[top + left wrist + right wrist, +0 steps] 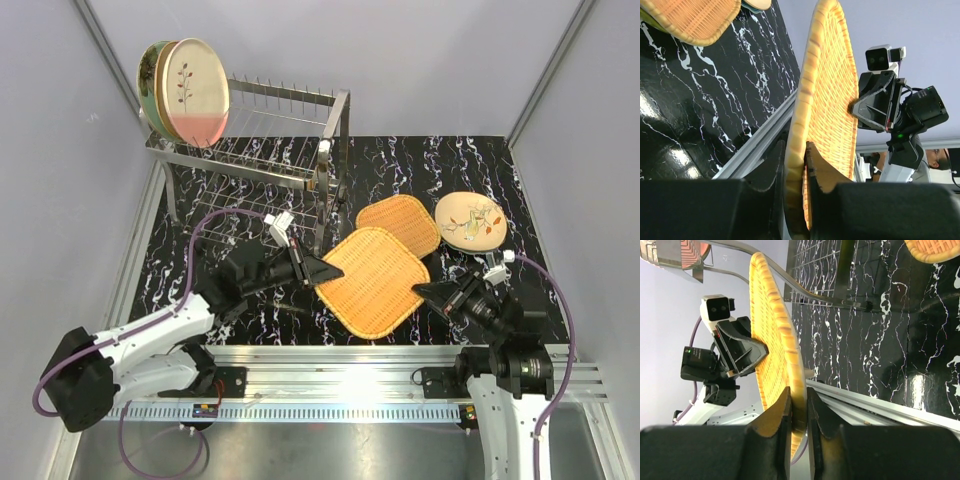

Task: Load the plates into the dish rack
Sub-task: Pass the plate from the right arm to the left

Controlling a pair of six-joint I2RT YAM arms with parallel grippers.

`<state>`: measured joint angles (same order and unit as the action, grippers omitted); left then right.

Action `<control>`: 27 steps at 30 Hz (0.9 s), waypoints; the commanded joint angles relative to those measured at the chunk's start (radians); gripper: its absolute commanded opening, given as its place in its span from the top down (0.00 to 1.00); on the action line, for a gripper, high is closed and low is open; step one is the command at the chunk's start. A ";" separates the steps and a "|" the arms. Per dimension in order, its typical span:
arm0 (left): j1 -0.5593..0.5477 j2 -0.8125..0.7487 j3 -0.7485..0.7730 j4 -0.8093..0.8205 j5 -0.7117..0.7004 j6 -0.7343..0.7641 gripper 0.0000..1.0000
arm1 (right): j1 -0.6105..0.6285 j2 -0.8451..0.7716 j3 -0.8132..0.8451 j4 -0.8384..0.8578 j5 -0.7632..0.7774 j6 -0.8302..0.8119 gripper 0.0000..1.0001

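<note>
An orange wicker plate [375, 280] hangs between both arms, above the black marbled mat. My left gripper [322, 272] is shut on its left rim; in the left wrist view the fingers [815, 170] pinch the woven edge [827, 100]. My right gripper [425, 292] is shut on the opposite rim [772, 325], one finger on each face. A second wicker plate [400, 222] and a beige floral plate [470, 220] lie on the mat behind. The dish rack [260, 140] stands at the back left, with a pink-cream plate [195, 90] and greenish plates upright at its left end.
The rack's tall right end frame [335, 160] stands just behind the held plate. Grey walls close in both sides. An aluminium rail [340, 365] runs along the near edge by the arm bases.
</note>
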<state>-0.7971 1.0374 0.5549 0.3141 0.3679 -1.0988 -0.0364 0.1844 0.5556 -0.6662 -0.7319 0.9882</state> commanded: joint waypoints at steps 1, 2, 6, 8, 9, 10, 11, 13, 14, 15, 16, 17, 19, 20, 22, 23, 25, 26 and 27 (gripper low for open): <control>-0.014 -0.033 0.042 0.025 0.028 0.025 1.00 | 0.004 0.035 0.007 0.132 -0.032 -0.042 0.83; -0.014 -0.039 0.046 0.017 0.028 0.028 1.00 | 0.004 0.047 0.006 0.149 -0.029 -0.040 0.67; -0.014 -0.088 0.089 -0.091 -0.015 0.075 1.00 | 0.004 0.072 -0.003 0.181 -0.029 -0.042 0.38; -0.014 -0.128 0.106 -0.174 -0.052 0.105 1.00 | 0.004 0.081 -0.013 0.185 -0.024 -0.046 0.34; -0.014 -0.143 0.126 -0.203 -0.099 0.135 1.00 | 0.004 0.085 -0.019 0.183 -0.026 -0.051 0.31; -0.014 -0.166 0.137 -0.226 -0.119 0.152 1.00 | 0.004 0.089 -0.023 0.182 -0.030 -0.052 0.29; -0.014 -0.178 0.146 -0.271 -0.138 0.166 1.00 | 0.004 0.089 -0.032 0.177 -0.031 -0.052 0.27; -0.013 -0.207 0.183 -0.312 -0.197 0.207 1.00 | 0.004 0.086 -0.036 0.149 -0.021 -0.062 0.22; -0.013 -0.217 0.197 -0.363 -0.233 0.223 1.00 | 0.004 0.083 -0.033 0.140 -0.017 -0.072 0.21; -0.011 -0.223 0.232 -0.388 -0.248 0.256 1.00 | 0.004 0.081 -0.029 0.126 -0.011 -0.082 0.20; -0.011 -0.238 0.250 -0.409 -0.263 0.276 1.00 | 0.004 0.079 -0.023 0.099 0.014 -0.092 0.20; -0.011 -0.244 0.270 -0.446 -0.276 0.298 1.00 | 0.004 0.079 -0.016 0.087 0.025 -0.106 0.20; -0.011 -0.267 0.328 -0.477 -0.291 0.367 1.00 | 0.004 0.082 -0.011 0.085 0.040 -0.112 0.20; -0.011 -0.276 0.353 -0.521 -0.309 0.388 1.00 | 0.004 0.086 -0.010 0.088 0.043 -0.112 0.21; -0.011 -0.298 0.428 -0.564 -0.325 0.453 1.00 | 0.006 0.098 -0.008 0.100 0.049 -0.112 0.21; -0.011 -0.304 0.454 -0.605 -0.330 0.474 1.00 | 0.004 0.104 -0.010 0.105 0.051 -0.112 0.21; -0.011 -0.321 0.540 -0.648 -0.343 0.537 1.00 | 0.004 0.124 -0.010 0.125 0.055 -0.115 0.21; -0.011 -0.324 0.569 -0.685 -0.351 0.556 1.00 | 0.004 0.131 -0.010 0.132 0.057 -0.118 0.21; -0.011 -0.329 0.630 -0.702 -0.365 0.594 1.00 | 0.004 0.138 -0.008 0.143 0.057 -0.118 0.21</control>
<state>-0.8055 0.7528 1.0306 -0.4004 0.0597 -0.6235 -0.0345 0.2974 0.5209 -0.5709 -0.6937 0.8948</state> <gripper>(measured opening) 0.173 0.791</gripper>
